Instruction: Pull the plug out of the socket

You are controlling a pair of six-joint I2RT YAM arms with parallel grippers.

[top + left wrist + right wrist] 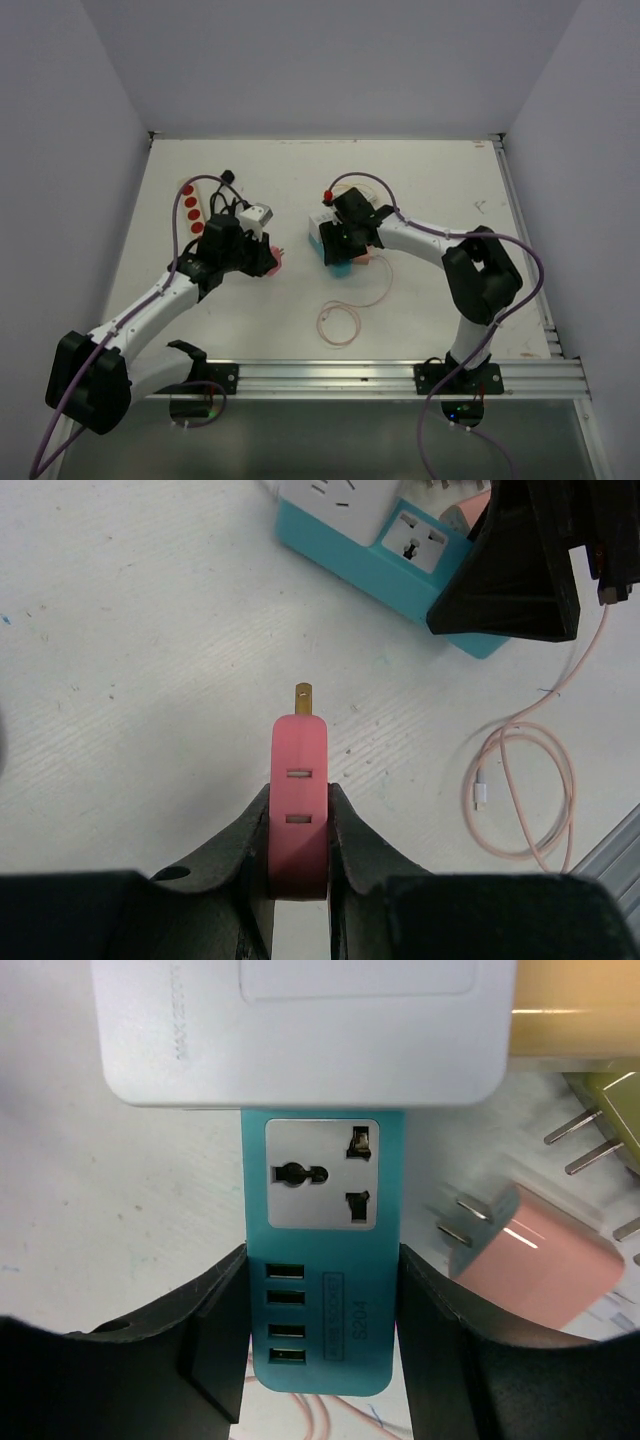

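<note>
My left gripper (pixel 299 825) is shut on a pink plug (pixel 299 800), whose brass prong points toward the socket across a stretch of bare table. In the top view the plug (pixel 274 259) is held left of the teal socket strip (pixel 338 264), apart from it. My right gripper (pixel 322 1330) is shut on the strip's USB end (pixel 322 1290), one finger on each long side. The strip's universal outlet (pixel 322 1173) is empty. A white block (pixel 300 1030) sits on the strip beyond it. The strip also shows in the left wrist view (pixel 400 565).
A pink adapter (pixel 535 1265) and an olive plug (pixel 610 1110) lie right of the strip. A coiled pink cable (pixel 340 320) lies in front of it. A white card with red dots (pixel 192 208) lies far left. A metal rail (pixel 400 375) runs along the near edge.
</note>
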